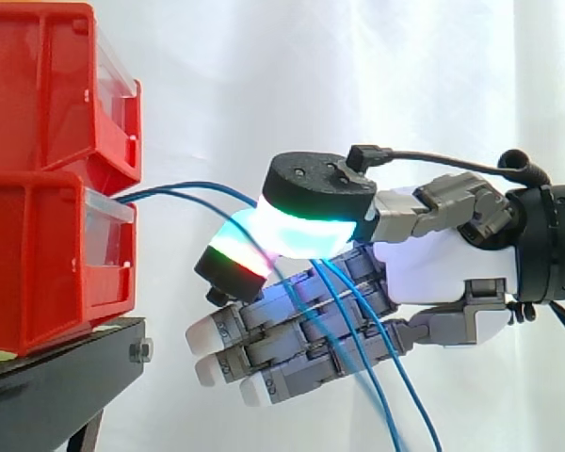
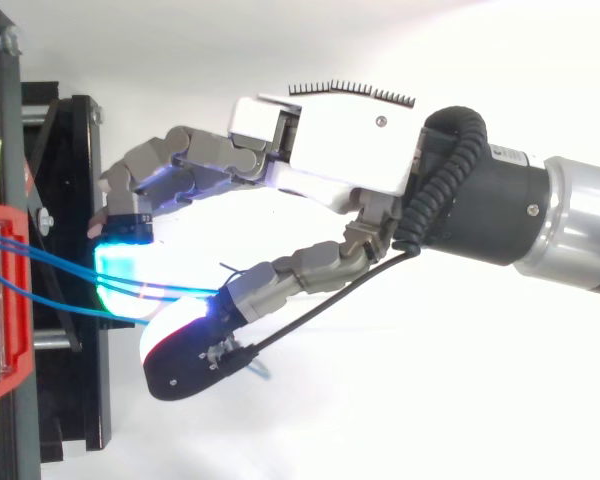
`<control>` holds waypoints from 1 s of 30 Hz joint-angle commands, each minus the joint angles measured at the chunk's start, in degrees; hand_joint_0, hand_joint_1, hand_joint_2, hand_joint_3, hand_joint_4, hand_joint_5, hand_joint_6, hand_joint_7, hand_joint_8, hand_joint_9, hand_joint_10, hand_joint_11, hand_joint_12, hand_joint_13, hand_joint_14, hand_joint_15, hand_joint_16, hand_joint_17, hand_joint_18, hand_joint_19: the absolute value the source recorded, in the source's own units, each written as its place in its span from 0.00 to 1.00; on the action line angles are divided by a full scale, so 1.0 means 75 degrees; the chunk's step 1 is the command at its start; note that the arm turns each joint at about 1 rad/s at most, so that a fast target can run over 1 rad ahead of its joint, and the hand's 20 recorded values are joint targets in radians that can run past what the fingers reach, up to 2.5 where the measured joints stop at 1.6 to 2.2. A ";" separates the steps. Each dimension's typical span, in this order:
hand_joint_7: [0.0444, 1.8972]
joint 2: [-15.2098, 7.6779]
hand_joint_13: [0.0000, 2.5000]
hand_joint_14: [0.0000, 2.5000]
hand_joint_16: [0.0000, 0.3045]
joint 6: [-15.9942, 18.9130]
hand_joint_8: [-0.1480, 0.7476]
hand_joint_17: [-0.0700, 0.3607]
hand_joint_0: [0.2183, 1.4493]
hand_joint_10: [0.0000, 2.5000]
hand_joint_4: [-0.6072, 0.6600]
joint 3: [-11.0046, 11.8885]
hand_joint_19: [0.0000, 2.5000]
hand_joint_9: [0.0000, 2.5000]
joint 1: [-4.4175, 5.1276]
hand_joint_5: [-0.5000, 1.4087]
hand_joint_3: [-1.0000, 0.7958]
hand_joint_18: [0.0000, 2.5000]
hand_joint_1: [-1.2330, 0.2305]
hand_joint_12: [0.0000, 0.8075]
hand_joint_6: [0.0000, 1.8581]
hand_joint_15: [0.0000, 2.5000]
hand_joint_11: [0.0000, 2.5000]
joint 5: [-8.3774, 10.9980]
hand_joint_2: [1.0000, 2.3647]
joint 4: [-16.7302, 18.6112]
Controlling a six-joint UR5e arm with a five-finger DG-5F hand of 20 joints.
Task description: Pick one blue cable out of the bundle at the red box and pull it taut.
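A white curtain (image 1: 377, 85) hangs in soft vertical folds, brightly and evenly lit, behind a black stand (image 1: 52, 386) at the left.

Side camera is looking level, close up, at stacked red plastic bins (image 1: 47, 179); top camera is looking down on them.

Blue cables (image 1: 202, 185) pass in front of the fingers (image 1: 443, 254) — possibly gripped — ends cropped below.
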 commanded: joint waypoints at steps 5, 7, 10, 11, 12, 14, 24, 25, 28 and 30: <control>0.53 -0.0001 0.13 0.00 0.19 0.0012 0.49 0.46 0.27 0.00 0.54 0.0000 0.02 0.20 0.0006 0.15 0.28 0.15 0.21 0.49 0.47 0.01 0.11 -0.0005 0.00 -0.0039; 0.53 0.0011 0.13 0.00 0.19 0.0012 0.51 0.47 0.25 0.00 0.55 0.0000 0.02 0.21 -0.0006 0.16 0.28 0.15 0.24 0.50 0.47 0.01 0.11 -0.0005 0.00 -0.0039; 0.52 -0.0001 0.13 0.00 0.20 0.0000 0.53 0.48 0.23 0.00 0.57 0.0000 0.03 0.22 -0.0006 0.16 0.28 0.15 0.29 0.52 0.46 0.01 0.11 -0.0005 0.00 -0.0039; 0.52 -0.0001 0.14 0.00 0.20 0.0000 0.53 0.48 0.22 0.00 0.57 0.0000 0.03 0.22 -0.0006 0.16 0.28 0.15 0.31 0.52 0.46 0.01 0.11 -0.0005 0.00 -0.0039; 0.51 -0.0001 0.14 0.00 0.20 0.0012 0.53 0.48 0.22 0.00 0.57 0.0000 0.03 0.22 -0.0006 0.17 0.28 0.15 0.33 0.53 0.46 0.01 0.11 -0.0005 0.00 -0.0039; 0.53 -0.0001 0.14 0.00 0.19 0.0000 0.53 0.47 0.24 0.00 0.56 0.0000 0.04 0.23 -0.0006 0.17 0.28 0.14 0.35 0.52 0.45 0.02 0.11 -0.0005 0.00 -0.0039; 0.56 -0.0001 0.13 0.00 0.18 0.0000 0.51 0.46 0.30 0.00 0.55 0.0000 0.04 0.23 -0.0006 0.17 0.34 0.13 0.35 0.49 0.44 0.01 0.11 -0.0005 0.01 -0.0039; 0.56 -0.0001 0.13 0.00 0.18 0.0012 0.51 0.46 0.30 0.00 0.55 0.0000 0.04 0.23 0.0006 0.17 0.34 0.13 0.34 0.49 0.44 0.01 0.11 -0.0005 0.01 -0.0051; 0.55 -0.0001 0.13 0.00 0.18 0.0012 0.51 0.46 0.31 0.00 0.57 0.0000 0.04 0.22 -0.0006 0.17 0.36 0.13 0.33 0.49 0.45 0.01 0.11 -0.0005 0.01 -0.0074; 0.54 -0.0001 0.13 0.00 0.18 0.0012 0.52 0.46 0.32 0.00 0.57 0.0000 0.03 0.21 -0.0006 0.16 0.36 0.13 0.31 0.49 0.46 0.01 0.11 -0.0005 0.01 -0.0074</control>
